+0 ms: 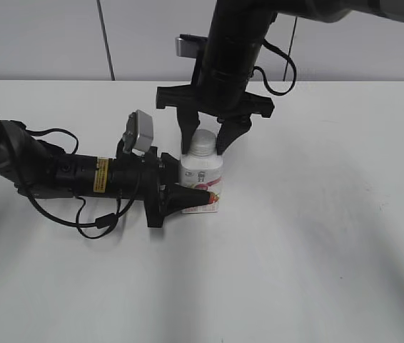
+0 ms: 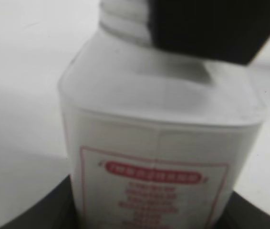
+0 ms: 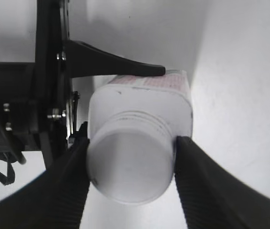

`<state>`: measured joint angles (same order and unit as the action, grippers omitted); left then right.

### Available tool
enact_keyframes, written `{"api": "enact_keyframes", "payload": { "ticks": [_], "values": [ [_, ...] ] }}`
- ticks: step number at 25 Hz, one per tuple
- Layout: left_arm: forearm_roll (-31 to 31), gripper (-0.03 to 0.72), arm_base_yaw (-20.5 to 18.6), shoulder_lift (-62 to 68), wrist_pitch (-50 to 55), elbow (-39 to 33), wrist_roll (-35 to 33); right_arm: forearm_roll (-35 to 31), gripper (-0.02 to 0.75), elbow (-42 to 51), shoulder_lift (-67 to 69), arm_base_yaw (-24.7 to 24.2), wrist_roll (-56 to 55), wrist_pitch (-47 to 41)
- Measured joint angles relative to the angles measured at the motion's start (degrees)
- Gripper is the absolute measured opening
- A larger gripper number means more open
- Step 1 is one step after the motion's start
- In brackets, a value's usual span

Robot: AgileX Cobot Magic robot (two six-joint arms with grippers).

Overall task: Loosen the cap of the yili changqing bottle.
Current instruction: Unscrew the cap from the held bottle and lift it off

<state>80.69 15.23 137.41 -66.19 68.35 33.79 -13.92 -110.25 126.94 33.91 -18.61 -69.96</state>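
The yili changqing bottle (image 1: 201,179) stands upright on the white table, white with a pink-red label. Its label side fills the left wrist view (image 2: 159,157). My left gripper (image 1: 188,187) lies low from the left and is shut on the bottle's body; only its dark jaw edges show in the left wrist view (image 2: 149,224). The white cap (image 1: 202,143) is on the neck. My right gripper (image 1: 205,139) comes down from above, its two black fingers still open on both sides of the cap (image 3: 130,164), midway between the fingers (image 3: 131,160).
The white table (image 1: 316,250) spreads around the bottle. The left arm and its cables (image 1: 66,179) lie across the table's left side. A grey wall (image 1: 45,36) stands behind the table.
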Motion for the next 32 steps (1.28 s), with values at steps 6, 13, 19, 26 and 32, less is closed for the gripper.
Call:
{"api": "enact_keyframes", "payload": {
  "ticks": [6, 13, 19, 26, 32],
  "values": [
    [-0.5, 0.366, 0.0, 0.0, 0.2, 0.0, 0.0, 0.6, 0.42, -1.3, 0.3, 0.0, 0.0, -0.3],
    [-0.6, 0.366, 0.0, 0.0, 0.2, 0.0, 0.0, 0.6, 0.405, -1.4, 0.3, 0.0, 2.2, -0.4],
    [0.0, 0.366, -0.1, 0.0, 0.2, 0.0, 0.0, -0.5, 0.403, -1.4, 0.3, -0.1, 19.5, -0.5],
    [1.3, 0.365, -0.2, 0.0, 0.0, 0.0, 0.0, -1.3, 0.4, -1.4, 0.4, -0.1, 43.9, -0.7],
    [2.0, 0.365, -0.2, 0.0, -0.1, 0.0, -0.1, -1.6, 0.398, -1.4, 0.4, -0.1, 57.7, -0.7]
  ]
}}
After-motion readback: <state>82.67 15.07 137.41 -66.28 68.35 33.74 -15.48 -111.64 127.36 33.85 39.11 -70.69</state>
